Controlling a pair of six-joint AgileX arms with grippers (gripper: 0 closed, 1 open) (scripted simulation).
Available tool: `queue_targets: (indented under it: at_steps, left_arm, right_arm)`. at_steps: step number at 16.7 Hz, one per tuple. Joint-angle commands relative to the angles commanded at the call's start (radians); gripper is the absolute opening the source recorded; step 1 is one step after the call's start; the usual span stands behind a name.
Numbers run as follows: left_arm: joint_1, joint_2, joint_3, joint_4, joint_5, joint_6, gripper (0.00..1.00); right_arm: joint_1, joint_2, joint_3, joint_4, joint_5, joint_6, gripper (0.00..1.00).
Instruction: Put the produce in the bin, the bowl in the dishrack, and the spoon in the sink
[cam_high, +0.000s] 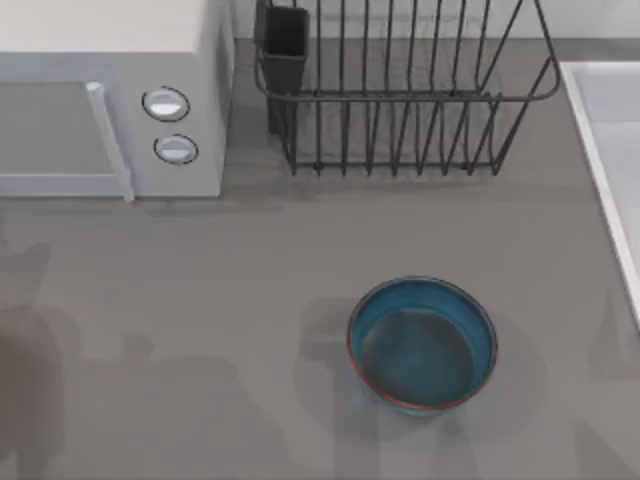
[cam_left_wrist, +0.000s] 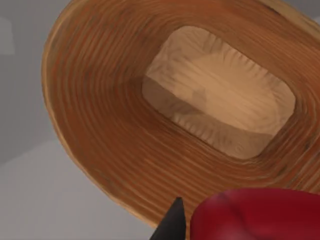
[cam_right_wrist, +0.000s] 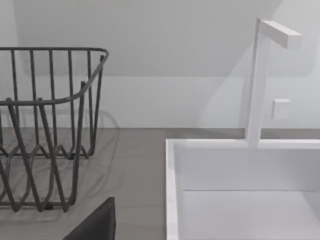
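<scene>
From above, the blue bowl (cam_high: 422, 345) sits on the table (cam_high: 200, 300), in front of the dishrack (cam_high: 400, 90). The left wrist view shows the left gripper (cam_left_wrist: 200, 227) clamping the red produce (cam_left_wrist: 257, 215) over a wooden bin (cam_left_wrist: 125, 150). The right wrist view shows the sink (cam_right_wrist: 172, 200) beside the dishrack

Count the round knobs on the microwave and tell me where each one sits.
2. Both are on the microwave front panel at the top view's left: the upper knob and the lower knob directly below it. None seem hidden.
</scene>
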Motion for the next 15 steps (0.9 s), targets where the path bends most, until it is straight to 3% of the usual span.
queue_targets:
  at_steps: [7,15]
  left_arm:
    - [-0.005,0.007,-0.014,0.016,0.0,0.0,0.0]
    - [-0.014,0.053,-0.224,0.28,-0.001,-0.012,0.0]
  right_arm:
    - [0.0,0.0,0.0,0.0,0.0,0.0,1.0]
    - [0.0,0.0,0.0,0.0,0.0,0.0,1.0]
